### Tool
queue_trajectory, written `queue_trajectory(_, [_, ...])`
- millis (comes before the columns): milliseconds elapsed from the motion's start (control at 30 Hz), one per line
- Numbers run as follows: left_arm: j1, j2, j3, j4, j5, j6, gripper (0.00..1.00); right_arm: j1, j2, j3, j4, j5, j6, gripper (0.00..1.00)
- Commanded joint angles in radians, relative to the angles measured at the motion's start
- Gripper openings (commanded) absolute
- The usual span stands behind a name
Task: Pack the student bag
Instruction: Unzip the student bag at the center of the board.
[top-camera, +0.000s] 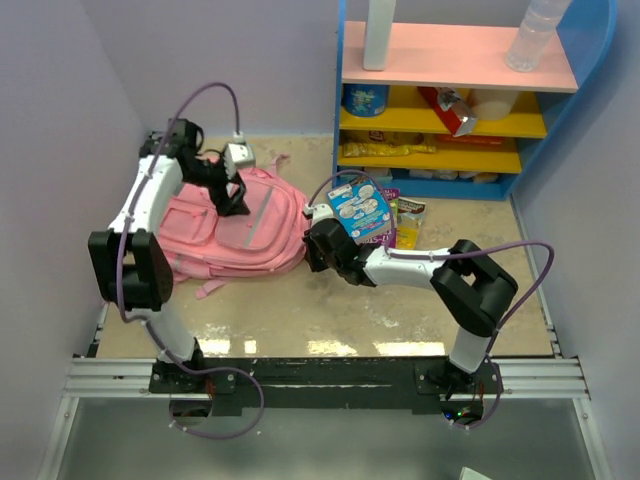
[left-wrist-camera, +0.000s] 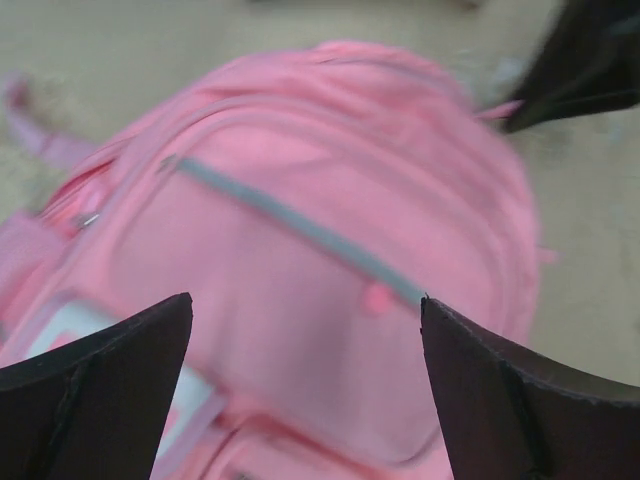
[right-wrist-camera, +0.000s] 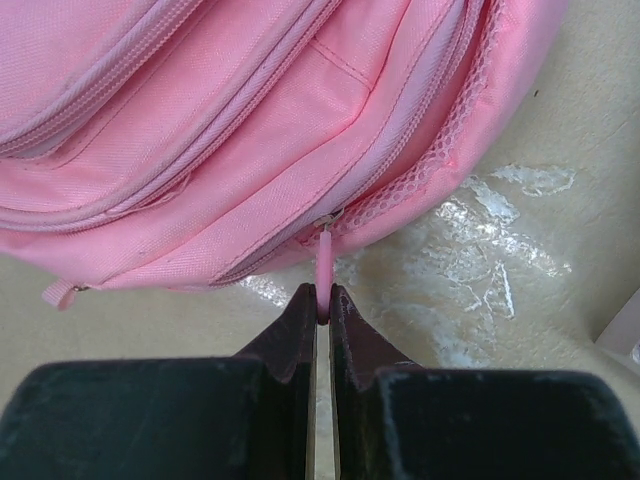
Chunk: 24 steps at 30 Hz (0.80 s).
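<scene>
The student bag (top-camera: 262, 240), soft pink woven fabric with a grey strip (left-wrist-camera: 300, 235) and mesh edging (right-wrist-camera: 450, 150), lies flat at the left-centre of the beige table (top-camera: 400, 310). At its right edge the right gripper (right-wrist-camera: 322, 300) pinches the slim pink zipper pull (right-wrist-camera: 324, 262). The left gripper (left-wrist-camera: 305, 310) hangs over the bag, fingers spread wide. Glossy snack packets (top-camera: 360, 212) lie just right of the bag. A blue-and-yellow shelf (top-camera: 440, 125) stands far right.

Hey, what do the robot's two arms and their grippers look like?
Both the left arm and right arm have white links between chunky black joint housings, each trailed by a thin purple cable. The left gripper and right gripper have matte black, wedge-shaped fingers.
</scene>
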Motion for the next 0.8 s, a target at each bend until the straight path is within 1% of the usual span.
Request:
queue_trajectory(0, [-0.162,-0.18,-0.256,-0.022,0.007,0.154,1.0,0.014,-0.046,0.004,0.014,-0.026,0.0,0.0])
queue_trajectory(33, [-0.192,-0.226,-0.34,0.007,-0.01,0.159,1.0,0.012,-0.049,-0.004,0.014,-0.026,-0.001,0.0])
queue_trajectory(67, [-0.202,-0.243,-0.37,0.046,-0.029,0.159,1.0,0.012,-0.052,-0.007,0.016,-0.024,-0.001,0.0])
queue_trajectory(233, [-0.216,-0.281,-0.447,0.019,-0.069,0.231,1.0,0.012,-0.06,-0.006,0.014,-0.027,-0.011,0.0])
queue_trajectory(300, [-0.217,-0.304,-0.474,0.074,-0.104,0.222,1.0,0.012,-0.06,0.0,0.013,-0.035,-0.015,0.0])
queue_trajectory(333, [-0.219,-0.339,-0.505,0.108,-0.116,0.197,1.0,0.012,-0.058,0.005,0.013,-0.038,-0.015,0.0])
queue_trajectory(367, [-0.219,-0.359,-0.52,0.18,-0.135,0.186,1.0,0.012,-0.058,0.008,0.014,-0.041,-0.017,0.0])
queue_trajectory(433, [-0.228,-0.414,-0.569,0.249,-0.148,0.157,1.0,0.012,-0.055,0.014,0.016,-0.05,-0.018,0.0])
queue_trajectory(467, [-0.239,-0.425,-0.583,0.278,-0.173,0.159,1.0,0.012,-0.055,0.016,0.017,-0.052,-0.017,0.0])
queue_trajectory(600, [-0.289,-0.435,-0.629,0.266,-0.216,0.183,1.0,0.012,-0.054,0.016,0.019,-0.059,-0.017,0.0])
queue_trajectory(767, [-0.303,-0.447,-0.723,0.376,-0.273,0.172,1.0,0.012,-0.06,0.016,0.02,-0.062,-0.015,0.0])
